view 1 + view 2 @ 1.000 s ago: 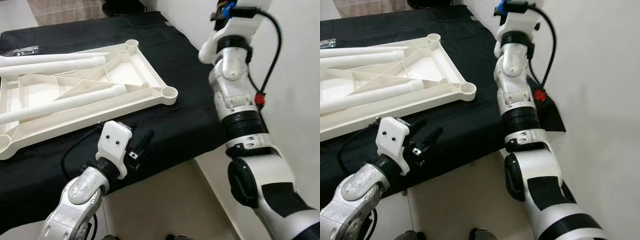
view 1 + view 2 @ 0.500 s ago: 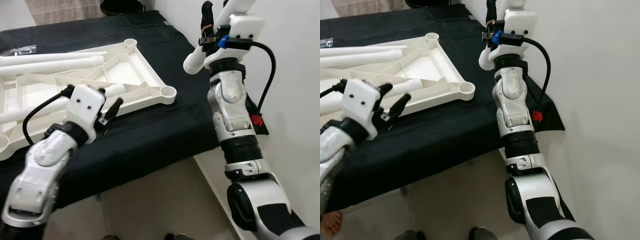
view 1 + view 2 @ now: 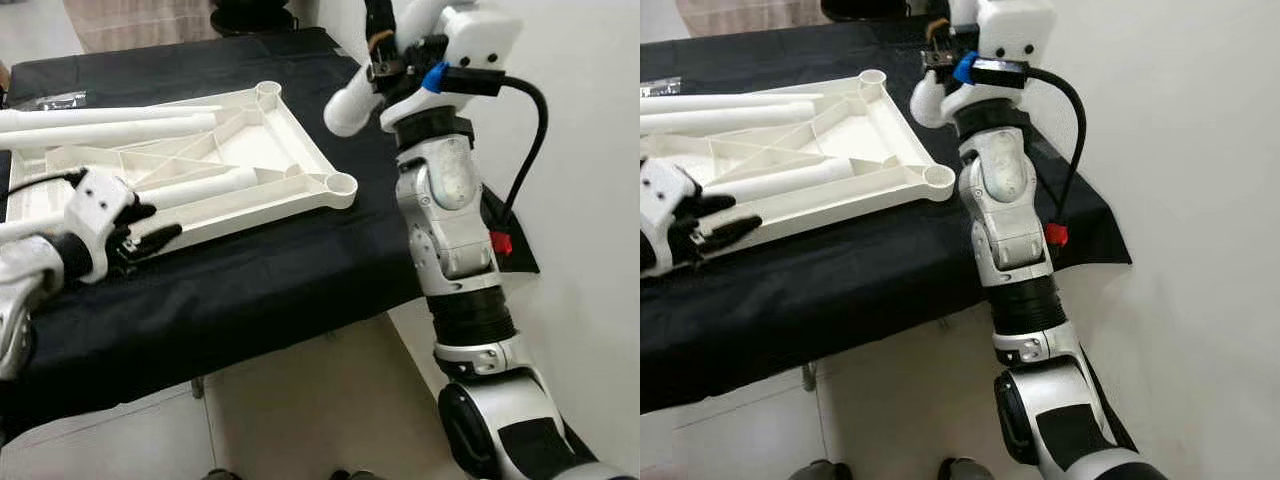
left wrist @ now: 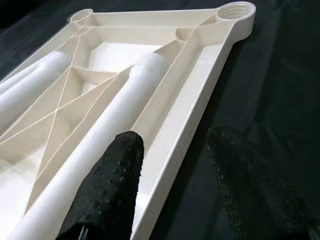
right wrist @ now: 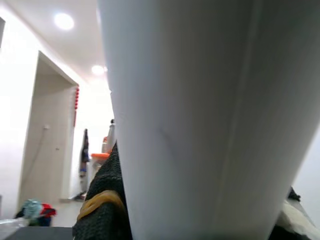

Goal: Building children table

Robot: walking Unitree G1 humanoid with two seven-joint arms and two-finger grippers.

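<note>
Top [image 3: 215,165]: lay upside down on black-covered bed [image 3: 300,270], ribs up, corner sockets open upward.
Near socket [image 3: 340,184]: empty, at the corner closest to the right arm; likely target for the held leg.
Loose legs [image 3: 110,130]: three white tubes rested across the ribs inside the top, one ending close to the near socket.
Right end effector [image 3: 385,45]: raised above the bed's far right edge, pinched on held leg [image 3: 352,100]; leg tilted, rounded end pointing down toward the top.
Right wrist view: held leg [image 5: 200,120] ran along black finger [image 5: 102,210] in close contact.
Left end effector [image 3: 140,225]: fingers spread, low at the top's near rim, just beside one loose leg; nothing gripped.
Left wrist view: one finger [image 4: 107,185] over loose leg [image 4: 105,150], the other over black cloth outside the rim [image 4: 175,145].
Step judged: seating held leg in near socket, left side bracing the top.
Doing it well: needed leg brought upright before lowering; centred over the socket ring, not the rim; pushed straight down.
Bracing: best pressed on the rim, clear of the loose legs.
Risk: light plastic top could slide on cloth under an off-axis push; loose legs could roll.
</note>
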